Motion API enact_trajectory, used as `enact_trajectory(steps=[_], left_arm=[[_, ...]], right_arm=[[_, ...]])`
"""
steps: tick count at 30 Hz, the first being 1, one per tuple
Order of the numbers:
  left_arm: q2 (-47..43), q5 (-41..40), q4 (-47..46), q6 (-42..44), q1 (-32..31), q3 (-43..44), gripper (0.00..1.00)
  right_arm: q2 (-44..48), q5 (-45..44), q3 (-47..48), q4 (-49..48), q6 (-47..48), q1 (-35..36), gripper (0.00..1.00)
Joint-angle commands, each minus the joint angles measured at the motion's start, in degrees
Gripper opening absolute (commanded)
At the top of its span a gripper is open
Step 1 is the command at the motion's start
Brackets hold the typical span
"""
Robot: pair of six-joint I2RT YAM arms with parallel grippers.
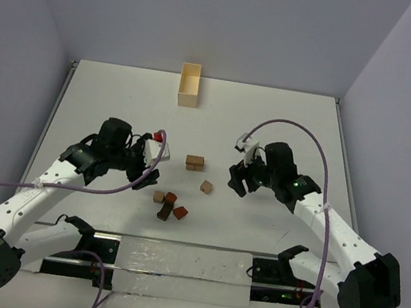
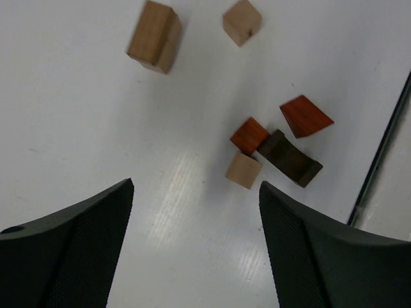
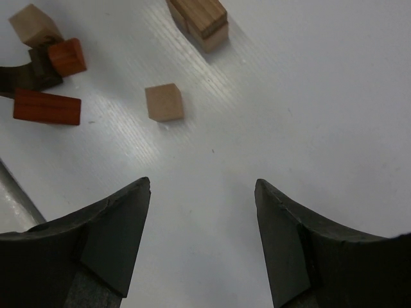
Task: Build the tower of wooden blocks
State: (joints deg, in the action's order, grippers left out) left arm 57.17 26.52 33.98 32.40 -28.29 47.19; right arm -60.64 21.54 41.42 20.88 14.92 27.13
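Small wood blocks lie on the white table. A tan two-piece stack [image 1: 194, 163] sits mid-table, also in the left wrist view [image 2: 154, 36] and the right wrist view [image 3: 200, 20]. A lone tan cube [image 1: 206, 187] [image 2: 242, 22] [image 3: 164, 102] lies to its right. A cluster nearer the front holds a tan cube [image 1: 159, 196] [image 2: 243, 171], a red cube [image 1: 170, 198] [image 2: 249, 136], a dark arch piece [image 1: 164, 211] [image 2: 290, 158] and a red wedge [image 1: 180, 213] [image 2: 304, 117] [image 3: 47, 107]. My left gripper [image 1: 143, 169] [image 2: 196, 192] is open and empty, left of the cluster. My right gripper [image 1: 237, 179] [image 3: 202, 186] is open and empty, right of the lone cube.
A pale rectangular wooden box [image 1: 190, 85] stands at the back of the table. A black rail [image 1: 191, 245] runs along the near edge, close in front of the cluster. Purple cables loop from both arms.
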Motion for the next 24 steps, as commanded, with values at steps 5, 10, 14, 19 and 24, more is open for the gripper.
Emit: enact_trajectory(steps=[5,10,14,19,24], left_arm=[[3.3,10.9,-7.6,9.7,1.2,-8.3,0.74],[11.0,15.1,-9.7,14.8,3.2,-8.9,0.69],[14.4,15.3,-10.1,17.9,3.4,-8.6,0.69],[16.6,14.5,-10.4,20.7,3.3,-9.4,0.69],[17.6,14.0,-10.4,23.9,3.2,-11.1,0.69]], right_arm=[[-9.2,-1.9,3.2,-3.6,0.3,8.5,0.68],[-14.3,-2.3,1.1,-12.1,-0.1,10.6,0.64],[-17.0,-2.4,1.7,-13.1,-0.7,10.8,0.63],[-17.8,-2.8,2.2,-13.1,-1.4,10.8,0.63],[-17.0,-2.5,1.5,-13.0,-2.3,10.8,0.63]])
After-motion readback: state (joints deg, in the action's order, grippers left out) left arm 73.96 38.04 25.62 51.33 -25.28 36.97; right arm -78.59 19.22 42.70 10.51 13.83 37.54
